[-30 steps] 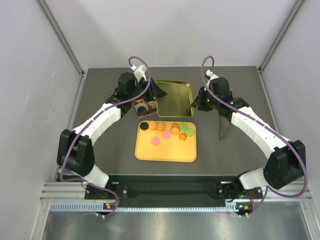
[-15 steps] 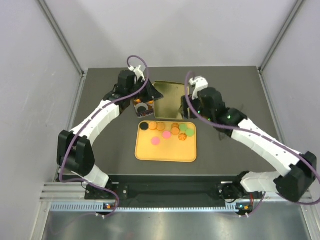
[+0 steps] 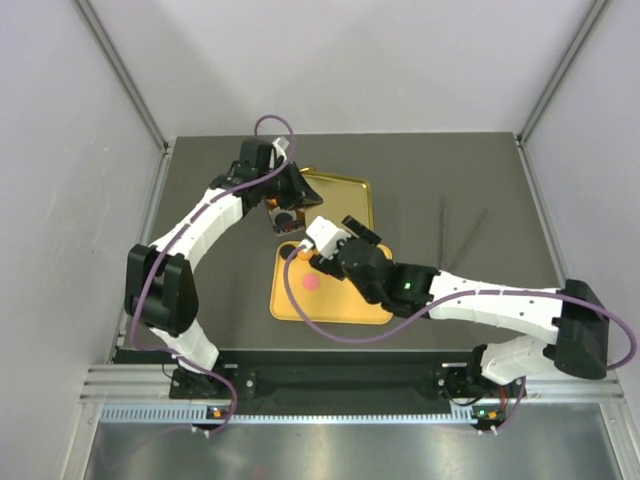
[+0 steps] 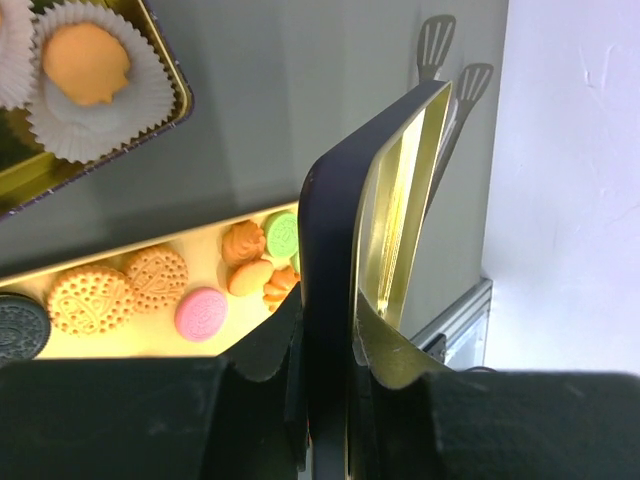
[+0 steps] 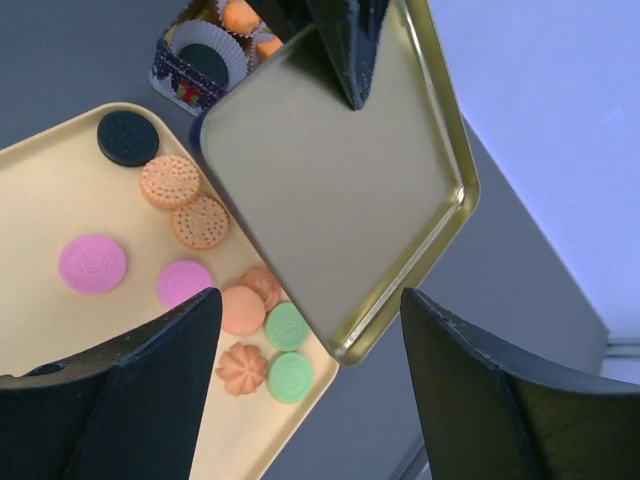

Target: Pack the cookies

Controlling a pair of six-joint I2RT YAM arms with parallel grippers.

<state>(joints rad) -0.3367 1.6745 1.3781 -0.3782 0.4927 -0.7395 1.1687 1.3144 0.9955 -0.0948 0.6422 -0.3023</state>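
The cookies lie on a yellow tray (image 5: 50, 210): a black one (image 5: 128, 137), two round orange ones (image 5: 171, 181), two pink ones (image 5: 92, 264), two green ones (image 5: 286, 326), a smooth orange one, a shell-shaped orange one and a flower-shaped orange one (image 5: 244, 368). My right gripper (image 5: 310, 296) hangs open over the middle of the tray's far edge, with nothing between its fingers. The left gripper (image 4: 328, 335) is shut on the edge of a tin lid (image 4: 385, 200), dark outside and gold inside, which it holds tilted above the tray's far edge (image 3: 340, 195). In the top view my right arm hides most cookies; one pink cookie (image 3: 311, 283) shows.
A small patterned tin (image 5: 185, 85) stands behind the tray. It holds white paper cups, one with an orange cookie (image 4: 85, 62). Two thin metal tools (image 3: 443, 235) lie on the dark table at the right. Grey walls close in the table.
My right arm has swung from the back right across to the tray, and its gripper has opened. The left gripper has shifted the lid slightly left, still gripping it.
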